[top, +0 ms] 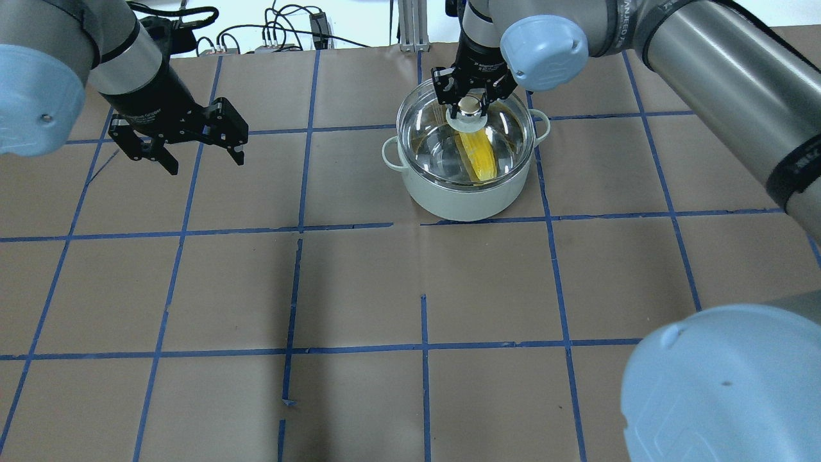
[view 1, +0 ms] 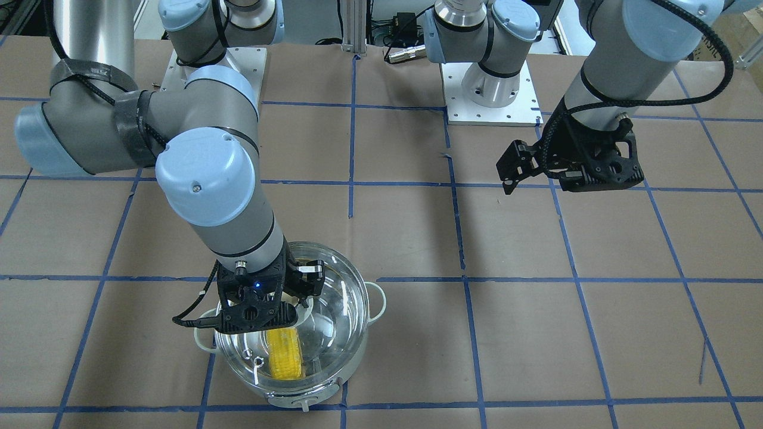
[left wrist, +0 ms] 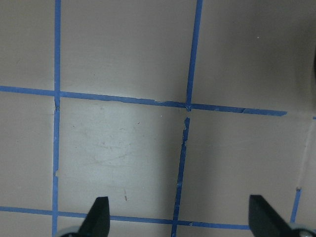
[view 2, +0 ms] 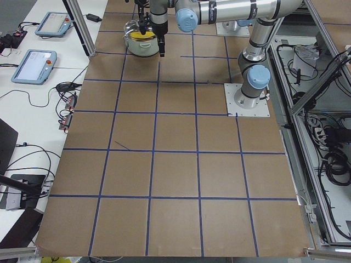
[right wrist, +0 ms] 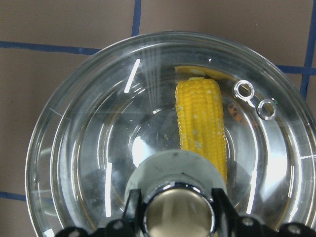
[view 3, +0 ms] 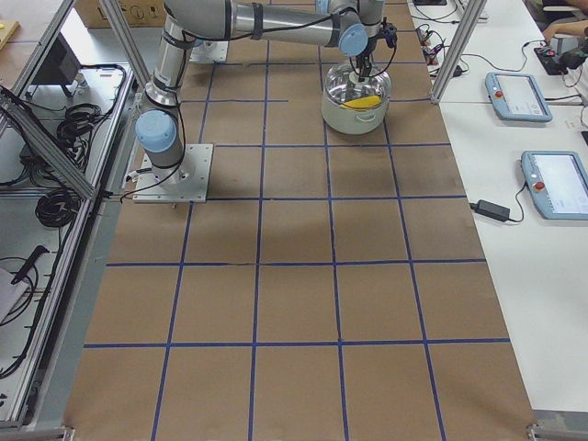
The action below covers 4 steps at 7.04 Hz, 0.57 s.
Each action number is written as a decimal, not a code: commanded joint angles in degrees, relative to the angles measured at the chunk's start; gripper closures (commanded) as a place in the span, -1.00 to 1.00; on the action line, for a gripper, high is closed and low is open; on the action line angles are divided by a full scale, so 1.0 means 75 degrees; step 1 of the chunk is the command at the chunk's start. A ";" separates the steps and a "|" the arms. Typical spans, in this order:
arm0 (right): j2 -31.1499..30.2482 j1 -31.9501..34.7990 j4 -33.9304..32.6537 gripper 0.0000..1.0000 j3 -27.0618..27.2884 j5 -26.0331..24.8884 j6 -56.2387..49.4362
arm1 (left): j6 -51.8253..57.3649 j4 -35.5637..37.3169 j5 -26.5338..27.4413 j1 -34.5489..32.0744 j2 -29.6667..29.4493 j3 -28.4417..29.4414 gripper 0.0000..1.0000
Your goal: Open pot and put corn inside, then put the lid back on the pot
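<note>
The pale mint-white pot stands at the table's far side, but the near side in the front view. The yellow corn lies inside it, seen through the glass. The clear domed lid sits on the pot's rim. My right gripper is shut on the lid's cream knob, one finger on each side. My left gripper is open and empty, held above bare table to the left, well apart from the pot.
Brown paper with blue tape grid lines covers the table. The arm base plates are at the robot's side. Tablets and cables lie on side benches beyond the table's edge.
</note>
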 commanded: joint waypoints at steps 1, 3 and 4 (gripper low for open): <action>0.0005 0.0000 0.0000 -0.05 0.0000 0.0002 -0.0012 | -0.0012 0.0001 -0.0004 0.0000 0.0000 0.0000 -1.00; 0.0017 0.0000 0.0000 -0.47 0.0000 0.0002 -0.0001 | -0.0035 0.0001 -0.0027 0.0000 0.0000 0.0000 -1.00; 0.0017 0.0000 0.0012 -0.59 0.0000 0.0002 -0.0001 | -0.0035 0.0001 -0.0027 0.0000 0.0000 0.0000 -1.00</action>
